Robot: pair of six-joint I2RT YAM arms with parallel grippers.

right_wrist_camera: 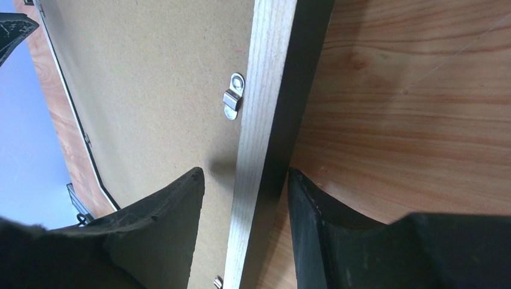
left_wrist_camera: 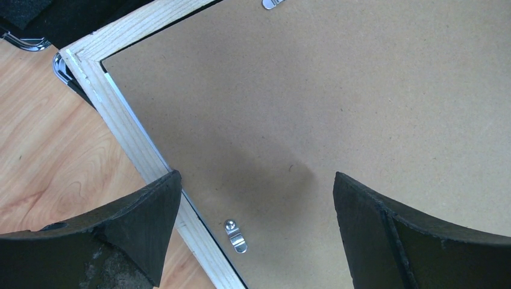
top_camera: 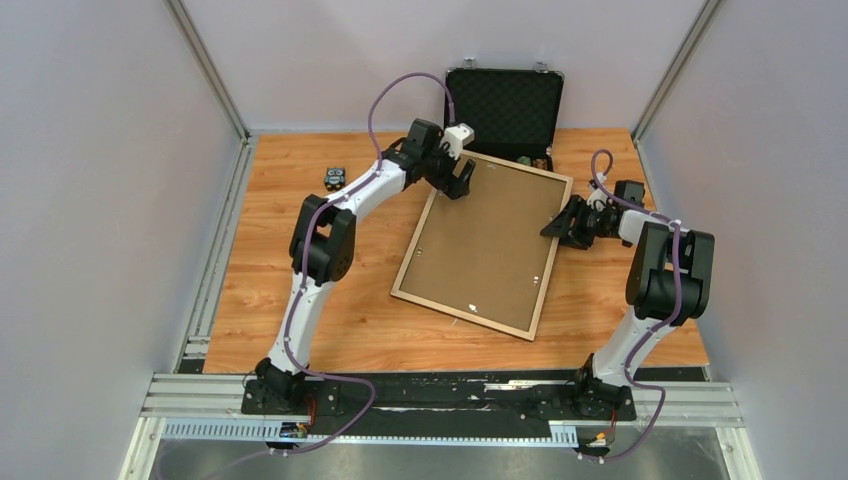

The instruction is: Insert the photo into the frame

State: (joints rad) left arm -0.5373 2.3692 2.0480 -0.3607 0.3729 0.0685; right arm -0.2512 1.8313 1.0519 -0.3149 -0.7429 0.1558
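The frame lies back side up on the table, light wood rails showing, with the brown hardboard backing panel set inside it. The photo is hidden. My left gripper is open and hovers over the frame's far left corner; in the left wrist view one finger is over the rail and the other over the backing. My right gripper is open and straddles the right rail, with small gaps on either side in the right wrist view.
An open black foam-lined case stands at the back, just past the frame's far corner. A small dark object lies on the table at the far left. Metal turn clips sit along the backing's edges.
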